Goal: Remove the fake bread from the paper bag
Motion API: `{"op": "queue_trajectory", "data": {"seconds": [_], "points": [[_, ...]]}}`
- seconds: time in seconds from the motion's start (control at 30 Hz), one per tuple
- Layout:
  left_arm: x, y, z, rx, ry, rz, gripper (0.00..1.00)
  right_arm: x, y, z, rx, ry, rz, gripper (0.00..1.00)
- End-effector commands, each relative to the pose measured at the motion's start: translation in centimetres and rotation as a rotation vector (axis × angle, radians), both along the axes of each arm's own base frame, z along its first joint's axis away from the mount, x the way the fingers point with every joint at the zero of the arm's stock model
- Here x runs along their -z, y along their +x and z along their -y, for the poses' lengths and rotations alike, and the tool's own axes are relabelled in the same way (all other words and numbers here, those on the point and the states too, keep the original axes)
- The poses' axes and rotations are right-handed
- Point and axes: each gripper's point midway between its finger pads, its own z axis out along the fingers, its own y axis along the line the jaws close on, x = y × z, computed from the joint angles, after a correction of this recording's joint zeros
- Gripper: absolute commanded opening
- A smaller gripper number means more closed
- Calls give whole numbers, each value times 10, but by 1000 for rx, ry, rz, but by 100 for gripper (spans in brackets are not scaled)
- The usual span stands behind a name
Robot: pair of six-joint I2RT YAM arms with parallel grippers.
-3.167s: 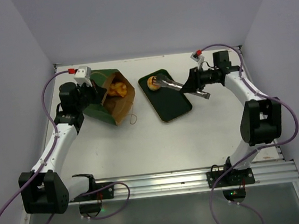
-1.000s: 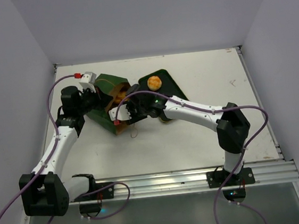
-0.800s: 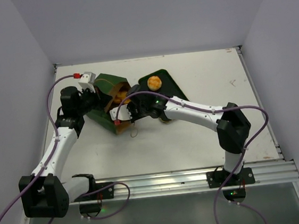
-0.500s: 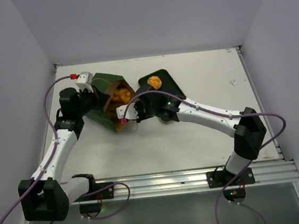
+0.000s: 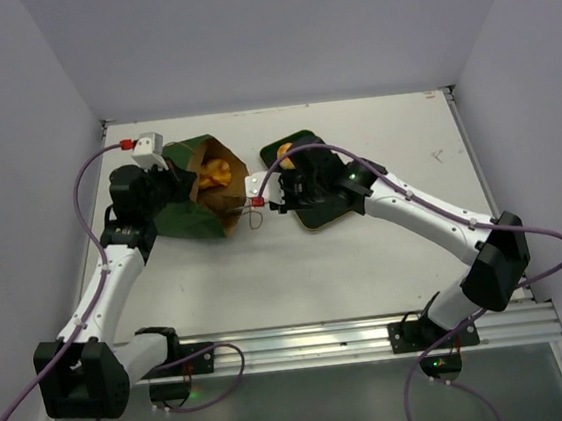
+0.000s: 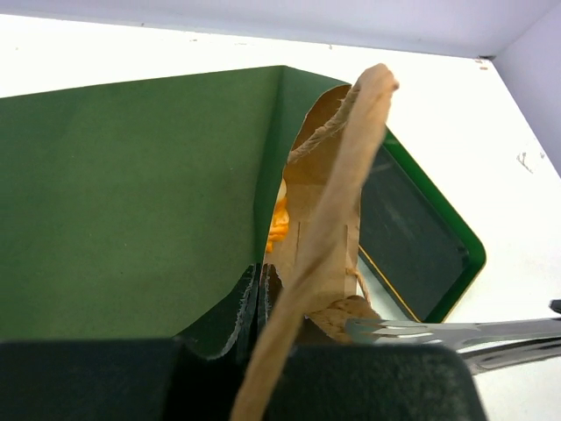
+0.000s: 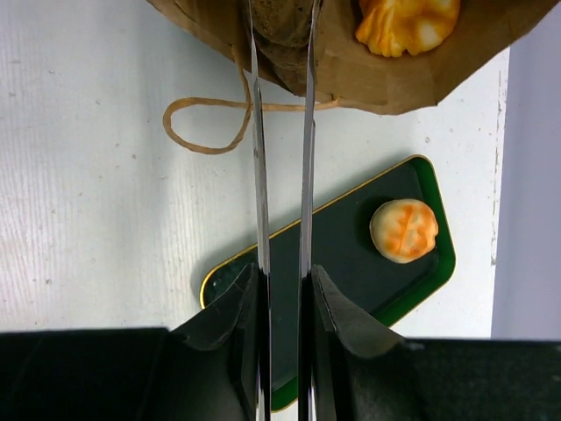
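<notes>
Right claw (image 7: 280, 10) around tongs holding dark bread piece (image 7: 281, 39)

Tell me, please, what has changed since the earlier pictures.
The right gripper left the tray, reached into the paper bag and has backed to its mouth, its tongs closed on a dark brown piece. The left gripper still pinches the rim; the bun stays on the tray.

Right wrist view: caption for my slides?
Right gripper's metal tongs pinch dark brown bread piece at mouth of kraft-lined paper bag; round orange bun on dark green tray.

White table (image 5: 318, 277): green paper bag (image 5: 177, 221) on its side, green tray (image 7: 351, 254) near.
</notes>
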Motion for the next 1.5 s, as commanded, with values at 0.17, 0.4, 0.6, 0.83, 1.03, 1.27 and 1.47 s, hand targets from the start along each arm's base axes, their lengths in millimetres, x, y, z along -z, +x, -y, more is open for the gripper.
{"op": "queue_trajectory", "data": {"seconds": [0.17, 0.4, 0.6, 0.83, 1.03, 1.27, 1.47], "points": [[-32, 14, -7, -57, -22, 104, 0, -48, 4, 16, 62, 133, 1, 0], [-24, 12, -10, -57, 8, 93, 0, -76, 18, 43, 201, 275, -72, 0], [-17, 8, -11, -46, 33, 91, 0, -75, 45, 98, 439, 388, -182, 0], [-14, 0, -12, -36, 54, 104, 0, -7, 85, 163, 779, 387, -359, 0], [-13, -5, -12, -29, 68, 115, 0, 27, 114, 181, 894, 348, -423, 2], [-10, -10, -14, -28, 84, 121, 0, 60, 130, 184, 950, 286, -485, 10], [-9, -11, -13, -24, 87, 126, 0, 76, 135, 188, 974, 253, -508, 29]]}}
